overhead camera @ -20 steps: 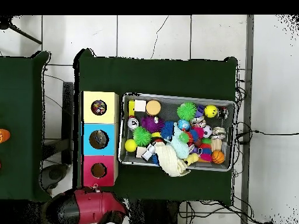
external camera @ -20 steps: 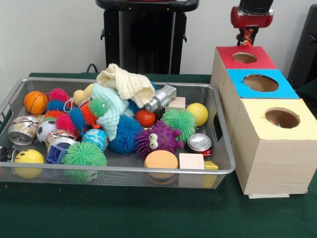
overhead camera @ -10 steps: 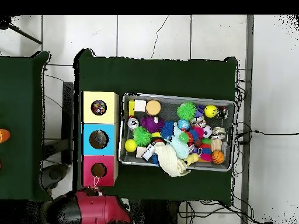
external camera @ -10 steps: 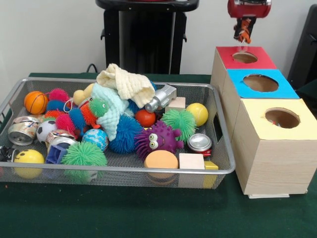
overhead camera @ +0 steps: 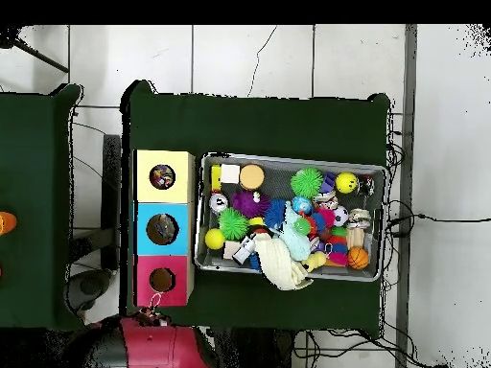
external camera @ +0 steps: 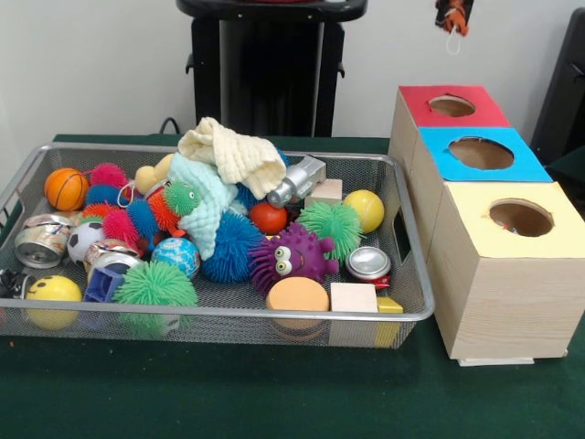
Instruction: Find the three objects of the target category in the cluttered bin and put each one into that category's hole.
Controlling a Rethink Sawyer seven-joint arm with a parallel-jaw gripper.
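above the red box (external camera: 454, 105), the gripper (external camera: 453, 13) pinches a small orange object hanging lengthwise down.

Red, rounded arm (overhead camera: 144, 347) with black sections; black gripper (external camera: 453, 13) holding an orange object

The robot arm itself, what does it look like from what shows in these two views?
Little of it shows. In the front view only the tip of the hand hangs at the top edge: a small dark piece holding an orange object with a thin pale loop dangling below it. In the overhead view the arm appears as a bulky rounded red body with darker grey-black parts beside it. No cables or markings are clear.
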